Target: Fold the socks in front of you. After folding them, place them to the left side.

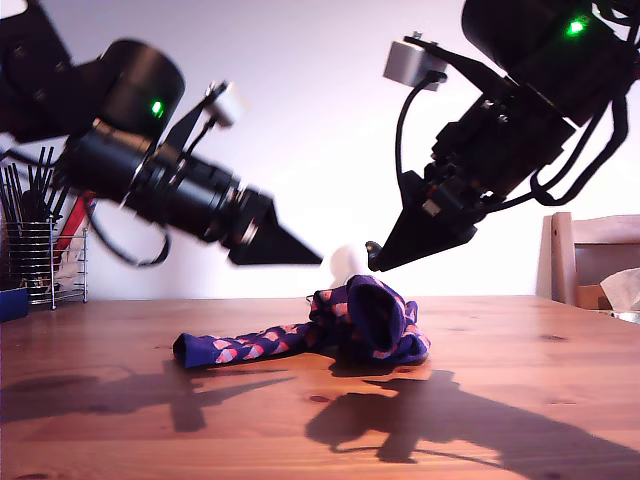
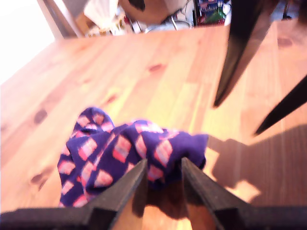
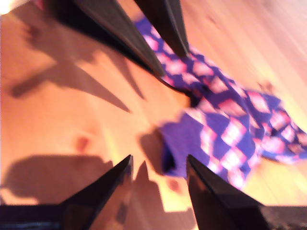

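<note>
The socks (image 1: 370, 315) lie on the wooden table (image 1: 500, 340), navy-purple with pink-red blocks. One part is bunched into a mound, and a long tail (image 1: 245, 347) runs toward the exterior view's left. My first gripper (image 1: 315, 262) hovers above the tail beside the mound, on the exterior view's left, open and narrow with nothing between its fingers. Its wrist view shows the socks (image 2: 120, 148) just beyond my first gripper (image 2: 163, 167). My second gripper (image 1: 372, 255) hangs open above the mound from the exterior view's right. In its wrist view, my second gripper (image 3: 158, 163) is over the socks (image 3: 230, 124), holding nothing.
A wire rack (image 1: 40, 255) with dark utensils and a blue box (image 1: 12, 302) stand at the exterior view's left. A wooden chair back (image 1: 590, 255) and white tissue (image 1: 625, 288) are at its right. Each arm's fingers (image 2: 235, 62) (image 3: 124, 33) show in the other's wrist view.
</note>
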You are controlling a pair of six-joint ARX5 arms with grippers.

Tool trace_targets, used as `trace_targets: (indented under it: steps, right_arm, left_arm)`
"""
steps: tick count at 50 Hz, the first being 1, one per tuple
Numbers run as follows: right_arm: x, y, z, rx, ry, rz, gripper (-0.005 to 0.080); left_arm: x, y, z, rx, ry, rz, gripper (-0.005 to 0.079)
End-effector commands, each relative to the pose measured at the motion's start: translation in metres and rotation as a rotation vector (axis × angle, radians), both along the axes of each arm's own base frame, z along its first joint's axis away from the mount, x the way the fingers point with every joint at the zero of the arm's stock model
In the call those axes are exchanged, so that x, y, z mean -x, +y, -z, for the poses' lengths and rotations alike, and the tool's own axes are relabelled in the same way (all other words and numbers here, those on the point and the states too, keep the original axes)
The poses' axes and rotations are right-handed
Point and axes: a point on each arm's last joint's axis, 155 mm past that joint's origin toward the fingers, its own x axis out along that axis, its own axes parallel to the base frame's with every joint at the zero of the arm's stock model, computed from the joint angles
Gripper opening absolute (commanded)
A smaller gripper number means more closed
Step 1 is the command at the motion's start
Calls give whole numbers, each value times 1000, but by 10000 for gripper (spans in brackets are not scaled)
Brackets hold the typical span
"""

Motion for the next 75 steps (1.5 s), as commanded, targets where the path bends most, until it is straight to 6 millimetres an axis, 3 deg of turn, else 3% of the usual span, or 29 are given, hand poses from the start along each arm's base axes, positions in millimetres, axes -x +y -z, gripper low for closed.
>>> trace_targets:
  steps: [1,12,29,40,44,50,55,62,75]
  right_arm:
    - [-6,1,11,20,4,5,323]
    - [-18,7,20,24,-36,-7,323]
    - [-35,10,15,16,-112,0,309]
    - [-37,12,32,29,-86,-2,291]
    - [-40,14,31,22,-100,-3,247]
    - [-45,16,23,8,-134,-3,133]
    - [-53,15,16,15,-169,17,-20]
    - [-66,13,-2,41,-203,62,-10]
    - [-78,12,-62,76,-217,78,-11]
  left_arm:
    - [6,-2,16,-22,26,13,201]
    - [6,-2,16,-22,27,13,201]
    - [6,-2,16,-21,30,12,201]
    - [6,-2,15,-14,42,6,201]
    - [6,-2,15,-14,42,6,201]
    - [6,-2,15,-14,42,6,201]
    - [6,-2,15,-15,42,5,201]
    - [5,-1,16,-17,41,-1,201]
    - [4,-1,16,-19,37,-4,201]
